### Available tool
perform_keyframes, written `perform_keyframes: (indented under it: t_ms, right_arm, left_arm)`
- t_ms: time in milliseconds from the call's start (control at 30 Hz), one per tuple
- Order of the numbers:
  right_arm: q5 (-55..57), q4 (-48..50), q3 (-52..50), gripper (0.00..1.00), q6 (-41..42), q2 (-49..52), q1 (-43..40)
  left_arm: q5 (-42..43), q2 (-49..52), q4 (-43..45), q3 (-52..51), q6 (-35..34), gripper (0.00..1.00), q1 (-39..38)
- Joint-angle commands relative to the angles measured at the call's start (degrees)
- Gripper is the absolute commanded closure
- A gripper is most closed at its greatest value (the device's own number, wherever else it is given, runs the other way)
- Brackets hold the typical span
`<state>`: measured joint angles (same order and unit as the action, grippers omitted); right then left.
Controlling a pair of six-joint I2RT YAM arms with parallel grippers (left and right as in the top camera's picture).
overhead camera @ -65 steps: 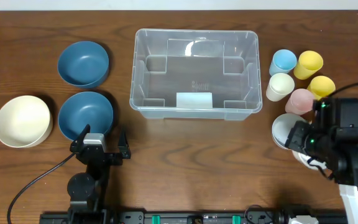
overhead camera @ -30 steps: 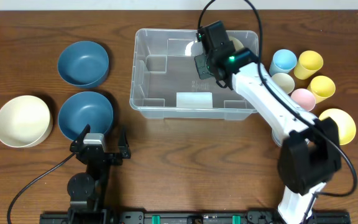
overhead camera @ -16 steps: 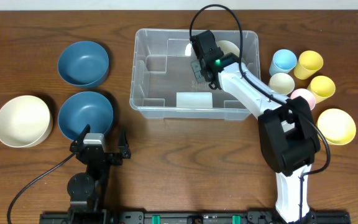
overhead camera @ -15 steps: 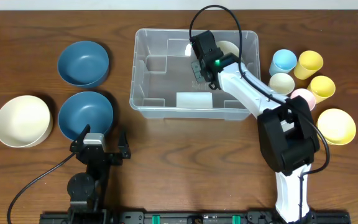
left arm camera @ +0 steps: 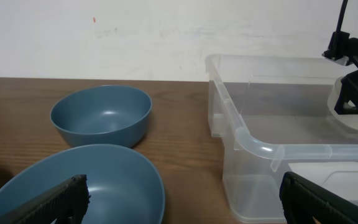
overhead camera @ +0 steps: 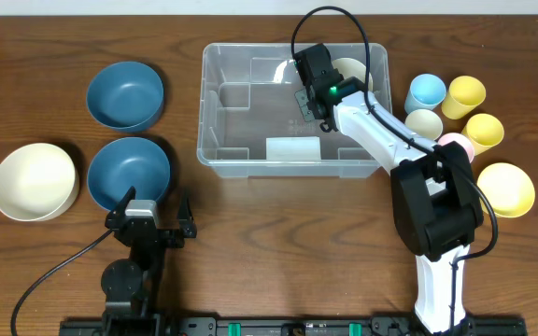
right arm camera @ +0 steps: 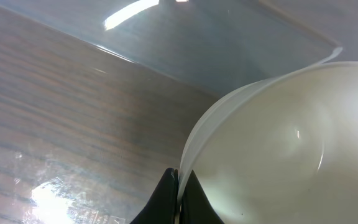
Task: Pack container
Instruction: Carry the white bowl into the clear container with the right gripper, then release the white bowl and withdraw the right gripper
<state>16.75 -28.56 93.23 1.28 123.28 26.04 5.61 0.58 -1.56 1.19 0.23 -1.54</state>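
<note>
The container is a large clear bin at the table's middle back, with a white label on its near wall. My right gripper reaches into its far right corner, shut on the rim of a white bowl. In the right wrist view the two black fingers pinch that bowl's rim above the container floor. My left gripper stands open near the front edge, beside a blue bowl and holding nothing. From the left wrist view, the container sits ahead on the right.
Two blue bowls and a cream bowl sit left of the container. To its right stand several cups, among them blue, yellow and pink, and a yellow bowl.
The right arm carried the white bowl from the table's right side into the container and has shifted slightly right inside it. The left arm has not moved.
</note>
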Motion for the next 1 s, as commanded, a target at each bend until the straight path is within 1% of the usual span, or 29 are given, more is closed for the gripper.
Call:
perform_keyframes:
  t_ms: [0, 100, 167, 200, 333, 400, 533, 633, 733, 767, 833, 933, 967]
  right_arm:
    - [1.49, -0.13, 0.63, 0.69, -1.6, 0.81, -0.17]
    - [1.49, -0.13, 0.63, 0.47, -1.62, 0.81, -0.04]
    - [1.49, -0.11, 0.63, 0.4, -1.62, 0.81, 0.11]
    - [1.49, -0.13, 0.63, 0.37, -1.62, 0.79, 0.28]
    - [1.2, -1.33, 1.88, 0.35, -1.57, 0.44, 1.46]
    - [0.68, -3.45, 3.82, 0.3, -1.25, -0.09, 2.56]
    - [0.59, -11.41, 11.26, 0.25, 0.66, -2.19, 5.49]
    - [0.61, -19.23, 17.73, 0.2, 3.43, -4.31, 7.39]
    - [0.68, -29.4, 24.26, 0.05, 9.62, -7.15, 8.15]
    - [0.9, -32.96, 25.97, 0.02, 12.55, -8.24, 7.89]
    - [1.03, -38.91, 27.93, 0.03, 17.86, -10.69, 6.6]
    - [1.01, -47.08, 28.22, 0.03, 24.85, -15.21, 2.95]
    - [1.33, -49.9, 28.22, 0.05, 26.86, -16.41, 1.49]
  left_arm:
    - [0.83, -0.35, -2.03, -0.96, 0.74, 0.02, 0.28]
    - [0.85, -0.35, -2.03, -0.96, 0.74, 0.02, 0.28]
    - [0.83, -0.35, -2.03, -0.96, 0.74, 0.02, 0.28]
    - [0.83, -0.35, -2.03, -0.96, 0.74, 0.02, 0.28]
    - [0.83, -0.35, -2.03, -0.96, 0.74, 0.02, 0.28]
    - [0.85, -0.35, -2.03, -0.96, 0.74, 0.02, 0.28]
    - [0.83, -0.35, -2.03, -0.96, 0.74, 0.02, 0.28]
    - [0.83, -0.35, -2.03, -0.96, 0.74, 0.02, 0.28]
    - [0.83, -0.35, -2.03, -0.96, 0.74, 0.02, 0.28]
    - [0.83, -0.35, -2.03, -0.96, 0.74, 0.02, 0.28]
    - [0.83, -0.35, -2.03, -0.96, 0.74, 0.02, 0.28]
    - [0.83, -0.35, -2.03, -0.96, 0.74, 0.02, 0.28]
    - [0.83, -0.35, -2.03, -0.96, 0.74, 0.02, 0.28]
